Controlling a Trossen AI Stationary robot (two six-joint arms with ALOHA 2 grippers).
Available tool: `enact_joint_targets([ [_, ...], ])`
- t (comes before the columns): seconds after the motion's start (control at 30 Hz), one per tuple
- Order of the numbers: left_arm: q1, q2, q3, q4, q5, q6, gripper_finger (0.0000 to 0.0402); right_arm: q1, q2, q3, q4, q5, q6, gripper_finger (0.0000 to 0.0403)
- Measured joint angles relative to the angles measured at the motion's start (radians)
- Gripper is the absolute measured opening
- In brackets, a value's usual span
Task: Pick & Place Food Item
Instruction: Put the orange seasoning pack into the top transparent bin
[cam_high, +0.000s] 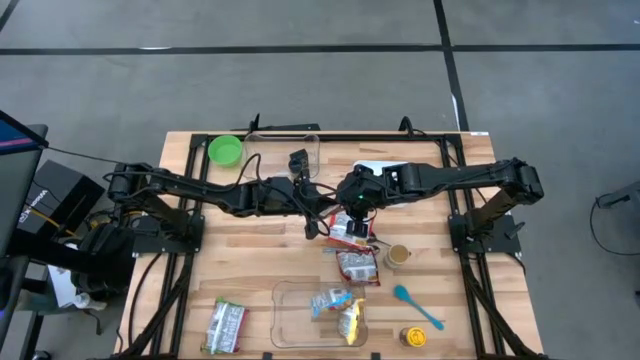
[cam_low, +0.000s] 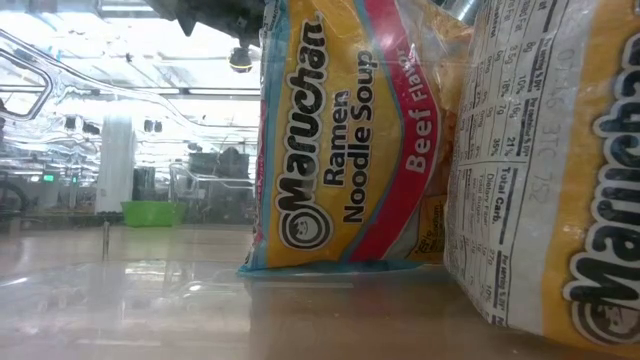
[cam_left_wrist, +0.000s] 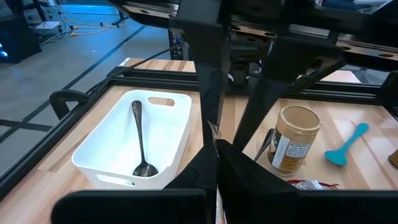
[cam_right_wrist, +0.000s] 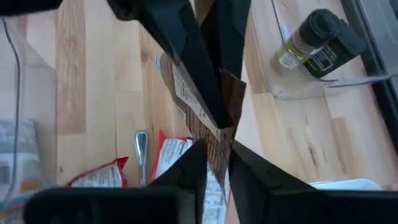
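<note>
Right now you are mid-handover: the right gripper (cam_right_wrist: 214, 163) and the clenched left gripper (cam_left_wrist: 216, 155) are both pinching what looks like a thin brown snack packet (cam_right_wrist: 208, 118) above mid-table; right seems to be loosening. Next, carry it to the near clear plastic tray (cam_high: 285, 325).

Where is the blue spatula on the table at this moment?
In the high view, the blue spatula lies near the table's front right, between the peanut butter jar and a small yellow-lidded jar, right of the clear bin.
</note>
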Motion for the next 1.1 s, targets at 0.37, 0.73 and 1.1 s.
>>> enact_joint_targets([
  [0.37, 0.004, 0.0, 0.0, 0.0, 0.0, 0.0, 0.0, 0.002, -0.064, -0.001, -0.179, 0.002, 0.031, 0.0077],
  [0.73, 0.011, 0.0, 0.0, -0.011, 0.0, 0.0, 0.0, 0.016, -0.179, -0.001, -0.231, 0.005, 0.056, 0.0077],
  [1.1, 0.011, 0.0, 0.0, -0.008, 0.0, 0.0, 0.0, 0.022, -0.18, -0.02, -0.257, 0.033, 0.073, 0.0077],
])
